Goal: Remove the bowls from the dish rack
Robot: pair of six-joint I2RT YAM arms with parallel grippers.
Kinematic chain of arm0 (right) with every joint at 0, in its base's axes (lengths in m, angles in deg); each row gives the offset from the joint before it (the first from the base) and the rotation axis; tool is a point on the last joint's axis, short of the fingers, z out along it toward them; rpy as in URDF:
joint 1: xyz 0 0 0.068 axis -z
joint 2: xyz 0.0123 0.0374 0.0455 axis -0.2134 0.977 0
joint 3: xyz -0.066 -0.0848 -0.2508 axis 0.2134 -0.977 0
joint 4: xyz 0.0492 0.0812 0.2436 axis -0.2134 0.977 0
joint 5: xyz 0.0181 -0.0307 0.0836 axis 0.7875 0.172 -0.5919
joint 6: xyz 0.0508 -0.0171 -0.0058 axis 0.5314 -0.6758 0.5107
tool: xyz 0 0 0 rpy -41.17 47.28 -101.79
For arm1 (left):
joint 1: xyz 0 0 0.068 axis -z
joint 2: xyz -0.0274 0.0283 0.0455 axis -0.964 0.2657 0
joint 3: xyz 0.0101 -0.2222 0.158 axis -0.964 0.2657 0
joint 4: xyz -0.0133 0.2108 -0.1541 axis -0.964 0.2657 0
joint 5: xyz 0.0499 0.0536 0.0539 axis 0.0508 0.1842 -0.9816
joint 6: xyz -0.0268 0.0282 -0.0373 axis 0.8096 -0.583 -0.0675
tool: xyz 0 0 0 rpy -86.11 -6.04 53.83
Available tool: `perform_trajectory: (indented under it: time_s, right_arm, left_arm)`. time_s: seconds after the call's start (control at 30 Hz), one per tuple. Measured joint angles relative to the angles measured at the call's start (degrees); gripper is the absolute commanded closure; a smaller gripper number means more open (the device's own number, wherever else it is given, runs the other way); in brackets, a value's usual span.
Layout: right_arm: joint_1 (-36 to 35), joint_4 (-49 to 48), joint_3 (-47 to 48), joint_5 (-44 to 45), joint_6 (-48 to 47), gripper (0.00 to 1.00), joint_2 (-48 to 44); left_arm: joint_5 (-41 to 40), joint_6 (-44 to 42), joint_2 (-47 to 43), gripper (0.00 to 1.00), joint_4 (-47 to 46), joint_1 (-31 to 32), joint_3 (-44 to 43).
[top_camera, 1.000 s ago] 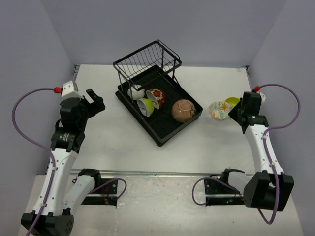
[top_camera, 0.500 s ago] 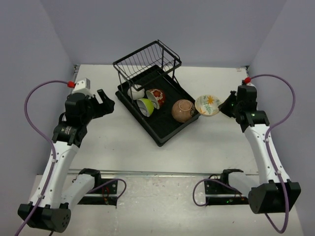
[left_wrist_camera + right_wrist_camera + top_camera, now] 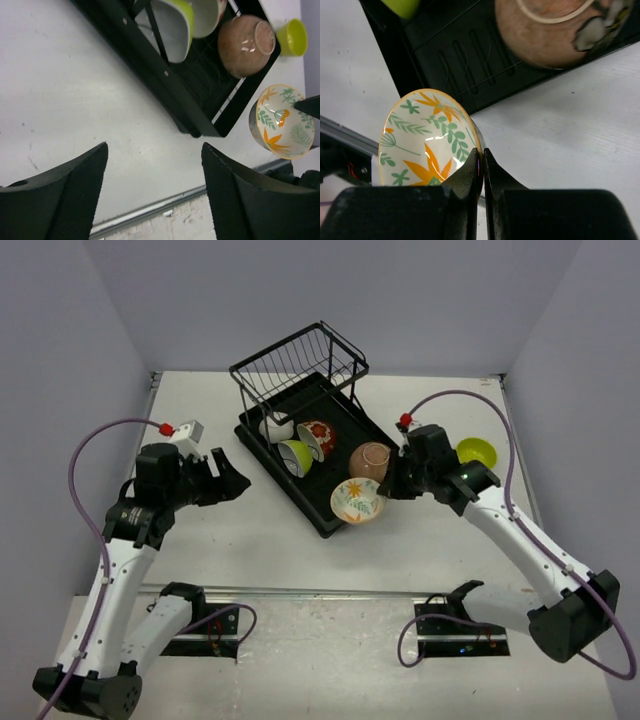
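The black dish rack [image 3: 330,518] lies mid-table with its wire basket [image 3: 298,358] at the far end. In it are a white bowl [image 3: 275,428], a lime-green bowl [image 3: 296,454], a red-patterned bowl [image 3: 317,434] and a tan-brown bowl [image 3: 370,460]. My right gripper [image 3: 385,490] is shut on the rim of a white bowl with orange and green leaves [image 3: 358,500], held tilted above the rack's near right corner. In the right wrist view the fingertips [image 3: 482,152] pinch that bowl's rim [image 3: 427,135]. My left gripper [image 3: 235,480] is open and empty, left of the rack.
A second lime-green bowl [image 3: 476,451] stands on the table right of the rack, also in the left wrist view [image 3: 291,36]. The table's metal front edge [image 3: 300,592] runs below. Grey walls close in the left, right and back.
My right arm has swung left, carrying the leaf-patterned bowl from beside the lime-green bowl to the rack's near right corner. My left gripper has moved right, closer to the rack.
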Motion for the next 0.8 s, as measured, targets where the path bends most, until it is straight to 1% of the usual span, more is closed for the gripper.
perform_trajectory:
  time_s: [0.1,0.2,0.27,0.33,0.47,0.53,0.67,0.8]
  right_arm:
    - [-4.2,0.0,0.0,-0.4,-0.7,1.00,3.4]
    - [-5.7,0.9,1.7,-0.8,-1.5,1.00,7.1]
    - [-6.5,1.3,4.4,-0.8,-2.2,1.00,9.3]
    - [-7.3,1.6,7.8,-0.8,-2.9,1.00,11.3]
    - [-10.1,2.2,16.3,-0.5,-4.1,1.00,16.2]
    - [-11.3,2.3,20.3,-0.6,-4.4,1.00,18.7]
    - [-13.4,2.7,26.1,-0.6,-4.6,1.00,23.1]
    - [-14.8,3.0,27.7,-0.6,-4.6,1.00,25.4]
  left_arm:
    - [0.7,-0.1,3.8,0.27,3.9,0.6,-1.0]
    - [0.5,0.4,6.9,0.27,6.8,1.7,-2.1]
    - [-0.1,1.1,7.3,0.29,8.2,3.1,-2.6]
    - [-0.9,2.3,7.5,0.29,9.2,5.4,-3.3]
    - [-4.3,5.6,8.3,0.27,10.1,12.6,-4.8]
    - [-5.7,7.4,8.9,0.27,10.5,15.0,-6.1]
    - [-7.5,10.0,10.0,0.25,10.6,17.1,-8.3]
    - [-8.2,11.2,11.2,0.25,10.6,17.7,-9.4]
